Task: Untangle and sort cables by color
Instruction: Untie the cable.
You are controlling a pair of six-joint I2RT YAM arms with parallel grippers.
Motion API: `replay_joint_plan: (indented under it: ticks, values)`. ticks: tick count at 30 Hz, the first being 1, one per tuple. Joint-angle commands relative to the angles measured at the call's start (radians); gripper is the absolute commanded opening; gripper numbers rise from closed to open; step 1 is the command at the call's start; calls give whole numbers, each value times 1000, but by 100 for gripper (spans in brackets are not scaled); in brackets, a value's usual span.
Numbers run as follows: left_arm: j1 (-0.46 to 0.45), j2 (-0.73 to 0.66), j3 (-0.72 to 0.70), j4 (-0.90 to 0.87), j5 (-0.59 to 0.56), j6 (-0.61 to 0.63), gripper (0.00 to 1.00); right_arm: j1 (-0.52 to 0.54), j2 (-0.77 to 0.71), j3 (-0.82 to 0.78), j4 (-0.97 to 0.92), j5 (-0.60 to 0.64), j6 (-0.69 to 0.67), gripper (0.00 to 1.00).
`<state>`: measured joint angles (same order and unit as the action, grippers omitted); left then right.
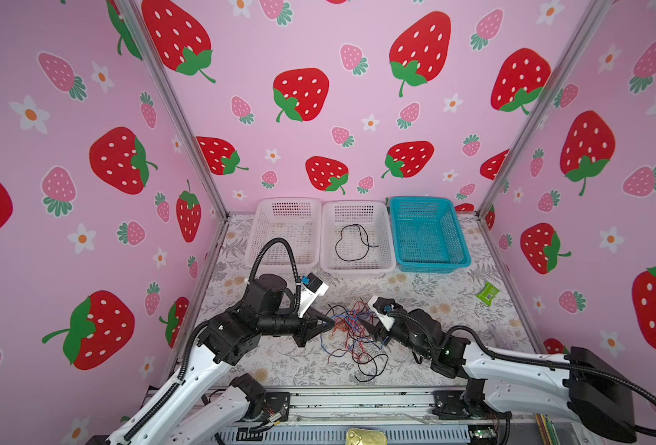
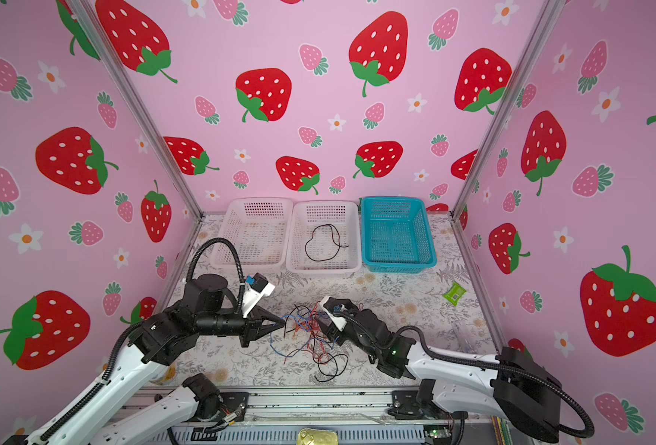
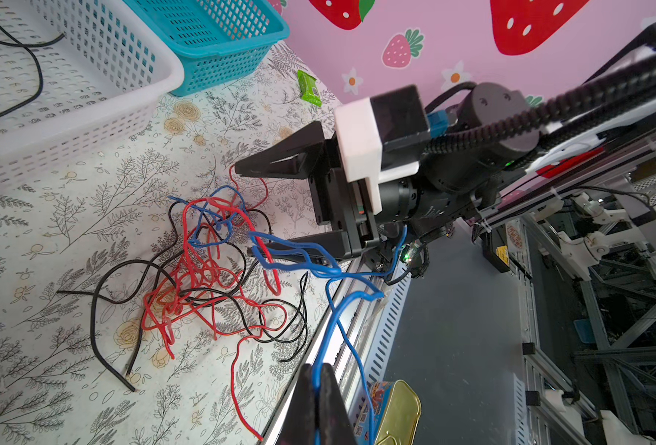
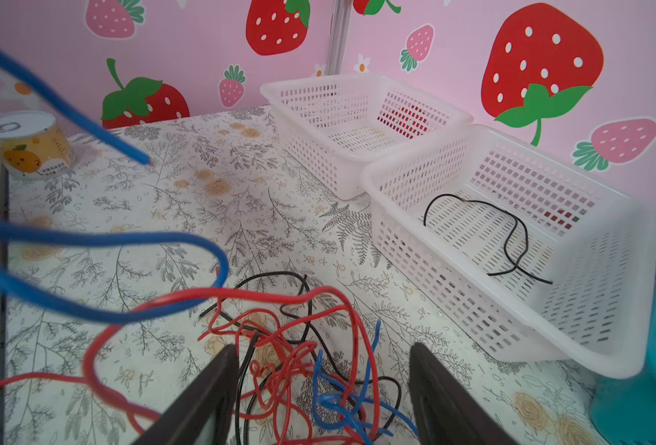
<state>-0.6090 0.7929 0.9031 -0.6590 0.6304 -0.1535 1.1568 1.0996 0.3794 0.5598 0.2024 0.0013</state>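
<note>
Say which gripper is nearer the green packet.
Right. The right gripper is at the edge of the tangle facing the green packet; the left gripper is across the tangle, farther off.

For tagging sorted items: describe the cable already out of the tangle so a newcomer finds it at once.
Three baskets line the back wall, two white beside a blue basket. In the middle white basket lies a black cable in a loose loop. It alone sits in a basket; the rest lie in the tangle in front of them.
</note>
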Motion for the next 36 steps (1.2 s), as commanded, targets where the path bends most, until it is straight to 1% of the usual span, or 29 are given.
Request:
replay_joint_plan:
  ticks: [1, 7, 11, 16, 19, 22, 26, 30, 31, 34, 36]
  values:
    - [-8, -1, 34, 14, 35, 11, 0, 7, 30, 10, 89, 61, -37, 71]
    - [-15, -15, 23, 4, 35, 9, 0, 30, 87, 27, 188, 173, -90, 70]
    - [-18, -18, 3, 10, 42, 1, 0, 32, 111, 20, 258, 206, -123, 70]
    - [-23, -17, -7, 19, 45, -4, 0, 34, 129, 16, 321, 214, -150, 69]
    - [-25, -15, -9, 22, 46, -2, 0, 35, 142, 20, 333, 181, -152, 67]
    - [-26, -14, -10, 24, 53, -2, 0, 37, 151, 22, 338, 146, -153, 63]
    - [-27, -12, -13, 20, 54, 0, 0, 41, 145, 16, 360, 99, -153, 53]
    - [-28, -14, -21, 20, 51, -2, 0, 48, 133, 1, 383, 67, -152, 38]
    - [-29, -13, -21, 21, 51, -2, 0, 49, 130, -2, 387, 59, -149, 36]
    - [-29, -9, -20, 21, 46, -3, 0, 52, 126, -5, 383, 54, -146, 28]
    - [-29, -9, -19, 18, 30, -3, 0, 54, 124, -8, 376, 58, -144, 20]
